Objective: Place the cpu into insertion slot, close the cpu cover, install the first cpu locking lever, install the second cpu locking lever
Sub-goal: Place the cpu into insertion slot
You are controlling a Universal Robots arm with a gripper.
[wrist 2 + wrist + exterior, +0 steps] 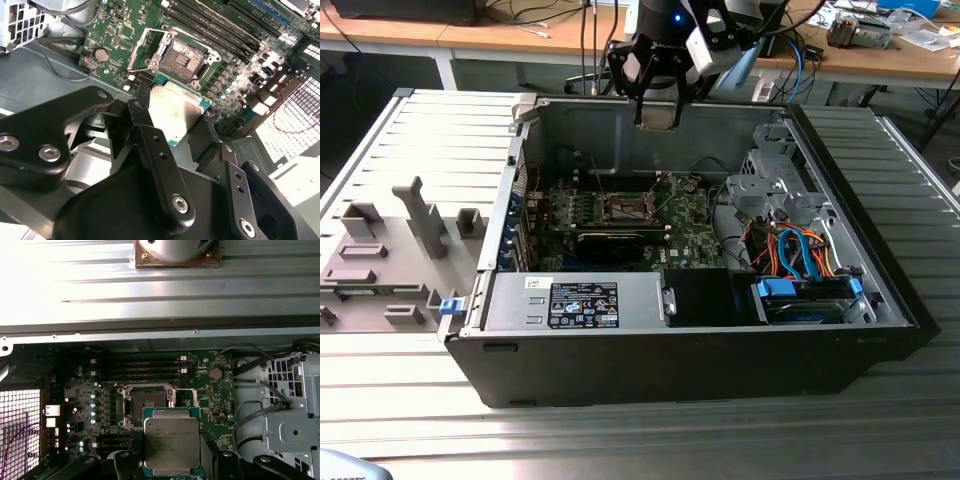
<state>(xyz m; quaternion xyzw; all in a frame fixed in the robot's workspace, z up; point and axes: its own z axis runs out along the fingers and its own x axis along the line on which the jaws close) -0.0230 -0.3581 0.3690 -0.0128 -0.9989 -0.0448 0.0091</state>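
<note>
End effector [658, 100]: clenched on the cpu [171, 442], one black finger [150, 145] pressing each of two opposite edges, the pale silver-grey face outward in the first wrist view. Position: in the exterior view, raised over the far rim of the open computer case [650, 360], well above its floor. Case: lies on its side on the ribbed metal surface [620, 440]. Case contents: green circuit board [695, 245]; long black card [610, 242] across the board; labelled grey power supply box [575, 300] along the near wall; metal drive cage with blue and orange cables [795, 255] toward the exterior view's right. Insertion slot [148, 399]: on the circuit board, uncovered, dark centre exposed inside its metal rim, nothing seated in it. Cpu relative to slot: held in the air, apart from the board; in both wrist views it appears just beside the slot's rim. Outside the case: grey moulded fixture [380, 250] on the surface at the exterior view's left.
</note>
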